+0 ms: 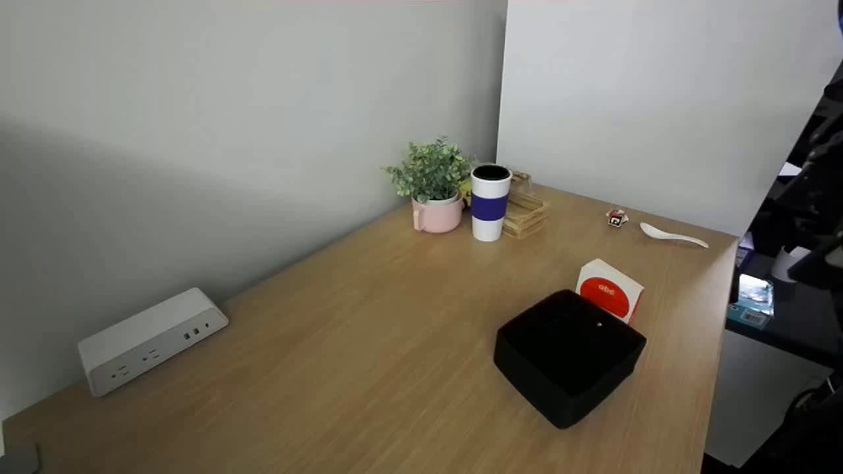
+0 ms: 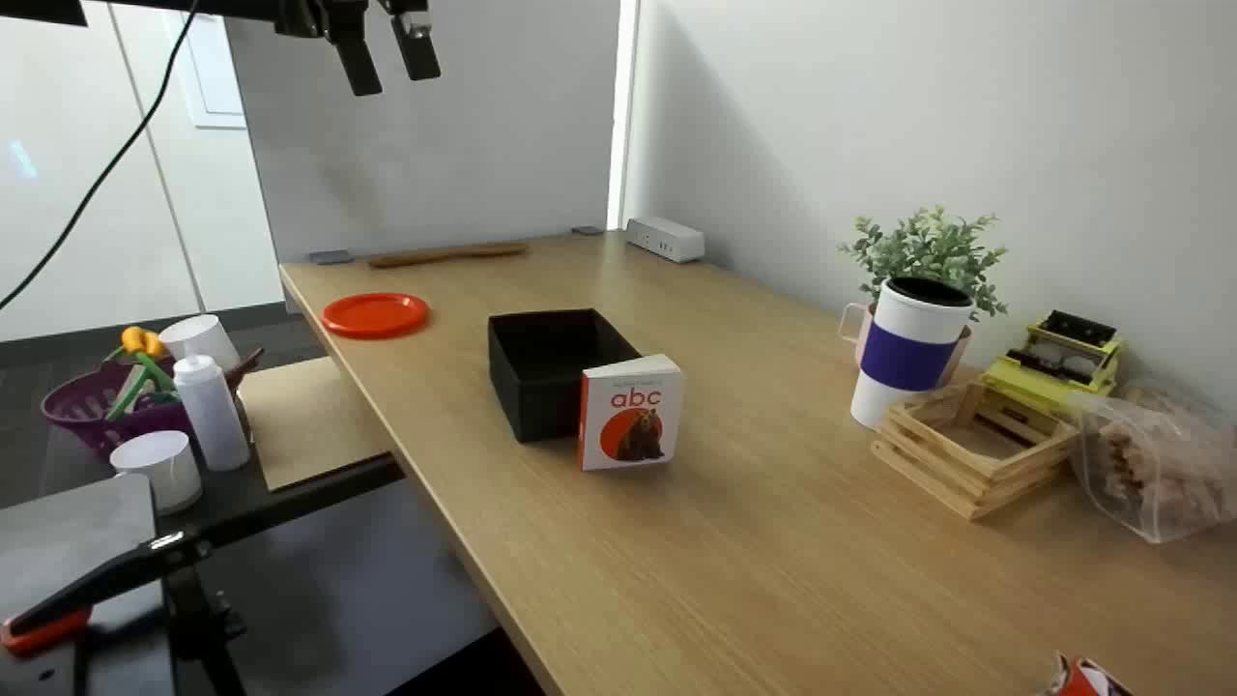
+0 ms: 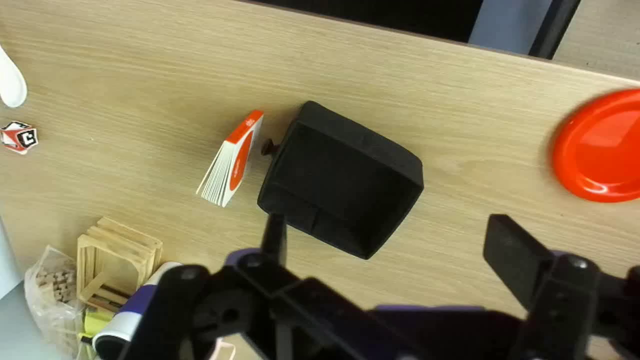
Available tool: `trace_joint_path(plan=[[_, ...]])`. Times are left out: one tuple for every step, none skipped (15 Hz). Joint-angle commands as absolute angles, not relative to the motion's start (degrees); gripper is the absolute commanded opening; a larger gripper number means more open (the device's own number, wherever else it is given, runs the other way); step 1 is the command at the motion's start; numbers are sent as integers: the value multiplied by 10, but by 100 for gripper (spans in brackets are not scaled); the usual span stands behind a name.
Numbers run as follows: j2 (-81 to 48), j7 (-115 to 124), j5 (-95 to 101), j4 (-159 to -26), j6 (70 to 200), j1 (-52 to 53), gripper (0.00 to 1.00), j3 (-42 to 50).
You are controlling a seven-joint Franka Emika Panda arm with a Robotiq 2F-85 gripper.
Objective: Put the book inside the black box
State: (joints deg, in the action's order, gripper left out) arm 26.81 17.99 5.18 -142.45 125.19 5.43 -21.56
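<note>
Nearest in the wrist view, the pincer (image 3: 387, 241) hangs above the counter (image 3: 475, 125), its jaws spread well apart with nothing between them. At eleven o'clock from it sits the black box (image 3: 345, 172), mouth upward. A little farther, at ten o'clock from the pincer, is the book (image 3: 234, 159), outside the box and just beside the wall that carries a dark knob (image 3: 270, 147); whether knob and book touch, I cannot tell. The book stands upright, pages slightly fanned, and seen from above its length runs from one o'clock, where the red spine is, down to seven. The jaws part along a line from three to nine, so the coming move probably wants travel toward ten o'clock plus a small twist to straddle the thin way. The jaw on the box's side would need to enter that narrow gap and could strike the knob.

Counting outward: one book, one black box, one red plate (image 3: 605, 145) at two o'clock, one white cup (image 3: 134, 305) between eight and nine, one clear bag (image 3: 57, 295) near nine, one white spoon (image 3: 11, 82) at ten. In an exterior view, from the box: one plant (image 1: 431, 168) at eleven and, farther, one power strip (image 1: 153, 341) at nine.
</note>
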Motion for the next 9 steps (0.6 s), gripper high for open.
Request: trace_joint_path(plan=[[265,186,60,-1423,1250,69,100,-202],[265,186,60,-1423,1250,69,100,-202],[265,186,60,-1423,1250,69,100,-202],[265,186,60,-1423,1250,69,100,-202],[265,186,60,-1423,1250,69,100,-202],[265,186,60,-1423,1250,69,100,-202],[265,186,60,-1423,1250,69,100,-202],[267,192,46,-1424,1261,71,100,-196],[267,198,30,-1424,1268,73,100,-190]])
